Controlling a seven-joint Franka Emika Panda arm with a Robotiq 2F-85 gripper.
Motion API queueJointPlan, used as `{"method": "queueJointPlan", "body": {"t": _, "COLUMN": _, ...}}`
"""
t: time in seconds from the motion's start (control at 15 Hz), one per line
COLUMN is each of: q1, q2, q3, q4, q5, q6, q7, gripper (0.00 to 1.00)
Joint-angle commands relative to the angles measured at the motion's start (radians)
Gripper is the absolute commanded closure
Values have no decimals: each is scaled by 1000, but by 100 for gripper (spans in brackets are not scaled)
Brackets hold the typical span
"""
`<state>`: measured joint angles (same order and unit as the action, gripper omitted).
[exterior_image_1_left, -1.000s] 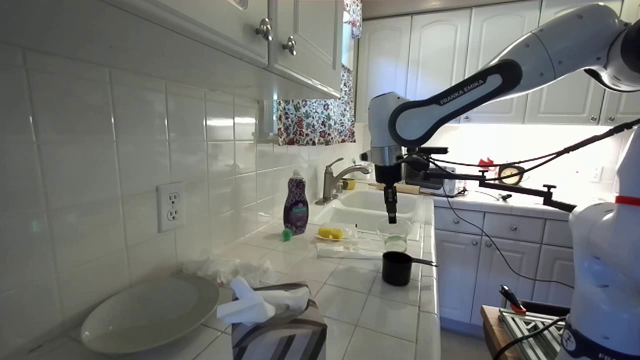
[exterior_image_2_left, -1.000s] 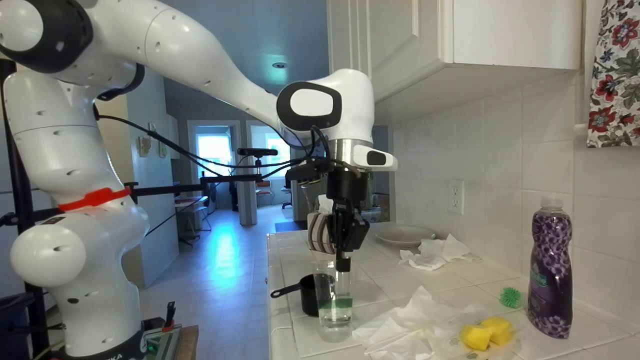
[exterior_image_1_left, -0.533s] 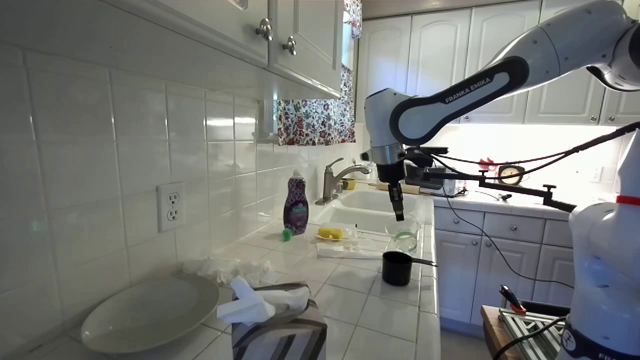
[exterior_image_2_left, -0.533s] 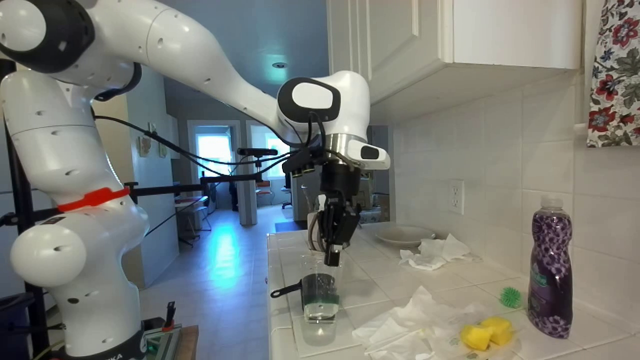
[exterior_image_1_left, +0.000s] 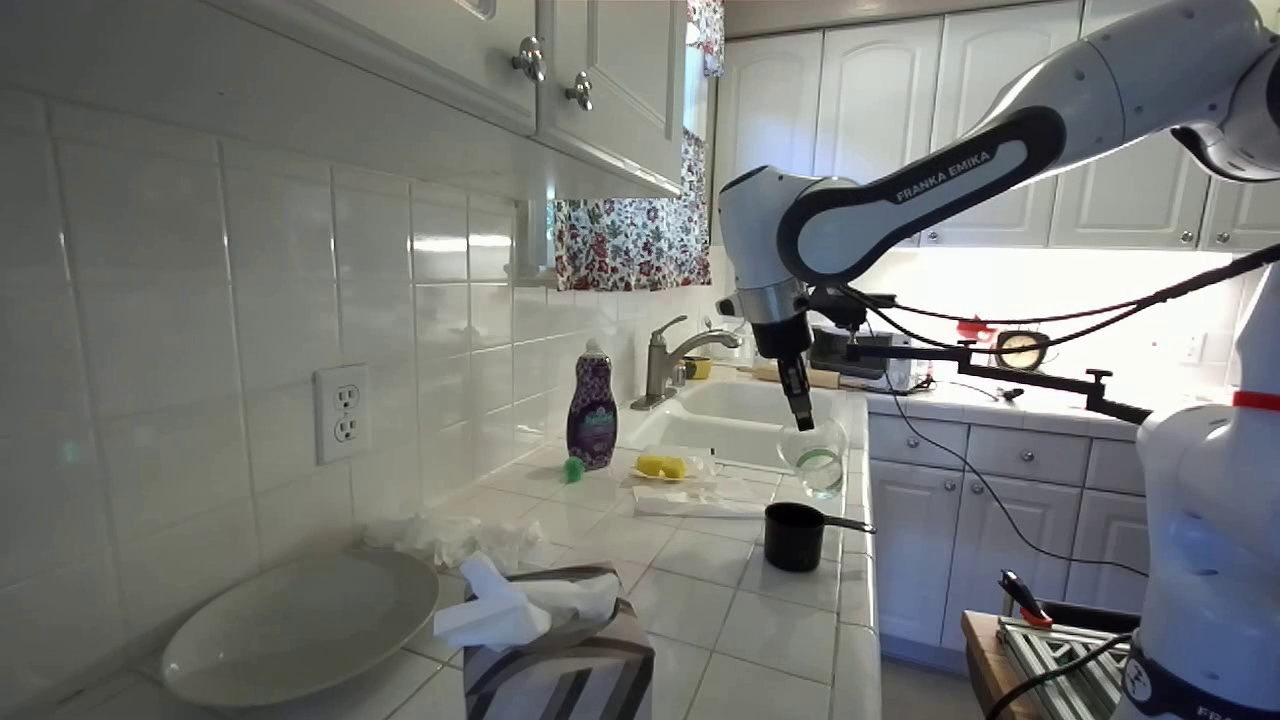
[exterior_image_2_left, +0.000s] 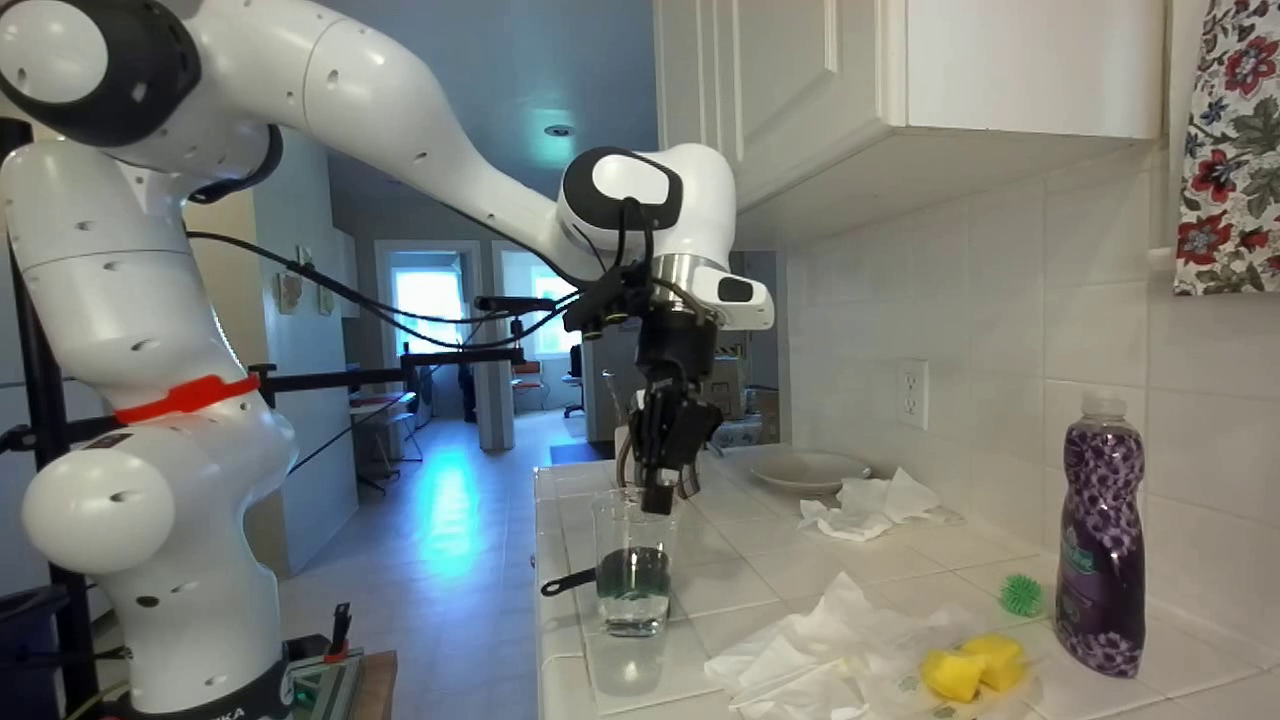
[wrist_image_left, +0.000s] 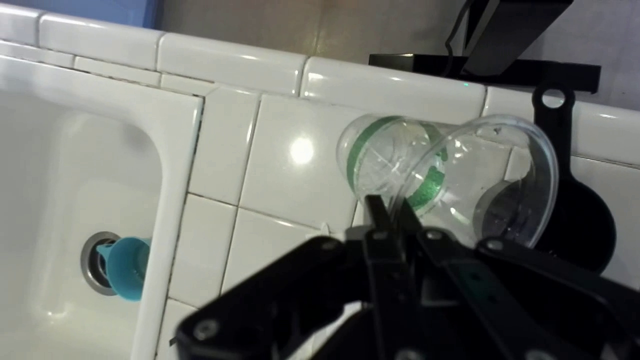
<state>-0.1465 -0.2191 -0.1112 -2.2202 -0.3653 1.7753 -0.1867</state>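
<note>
My gripper (wrist_image_left: 392, 207) is shut on the rim of a clear plastic cup (wrist_image_left: 445, 165) with a green band near its base. The cup hangs tilted above the tiled counter, its base swung toward the sink and its open mouth toward a black measuring cup (wrist_image_left: 582, 220). In both exterior views the gripper (exterior_image_1_left: 804, 425) (exterior_image_2_left: 658, 500) points down and slanted, with the clear cup (exterior_image_1_left: 815, 465) (exterior_image_2_left: 632, 560) below its fingertips. The measuring cup (exterior_image_1_left: 795, 540) stands upright on the counter, its handle toward the front edge. I cannot tell whether the clear cup contains liquid.
The white sink (wrist_image_left: 175, 150) holds a teal cup (wrist_image_left: 127, 270) near its drain. A purple soap bottle (exterior_image_2_left: 1100, 550), yellow sponge pieces (exterior_image_2_left: 970, 665), a green spiky ball (exterior_image_2_left: 1021, 595) and crumpled paper (exterior_image_2_left: 810, 640) lie along the counter. A tissue box (exterior_image_1_left: 560, 660) and plate (exterior_image_1_left: 310, 630) stand farther off.
My gripper has tilted and moved toward the counter's front edge, then risen slightly. The clear cup went with it, from nearly upright to tilted in an exterior view.
</note>
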Motion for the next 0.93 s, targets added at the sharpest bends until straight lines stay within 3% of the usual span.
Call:
{"method": "queueJointPlan", "body": {"t": 0.0, "q1": 15, "q2": 21, "q3": 9, "q4": 40, "q5": -42, "q6": -27, "q7": 29, "gripper": 98}}
{"method": "queueJointPlan", "body": {"t": 0.67, "q1": 50, "q2": 45, "q3": 48, "q4": 47, "q5": -104, "q6": -22, "q7": 61, "gripper": 98}}
{"method": "queueJointPlan", "body": {"t": 0.73, "q1": 48, "q2": 26, "q3": 36, "q4": 22, "q5": -79, "q6": -7, "q7": 45, "gripper": 94}}
{"method": "queueJointPlan", "body": {"t": 0.87, "q1": 51, "q2": 29, "q3": 42, "q4": 22, "q5": -84, "q6": -7, "q7": 47, "gripper": 94}}
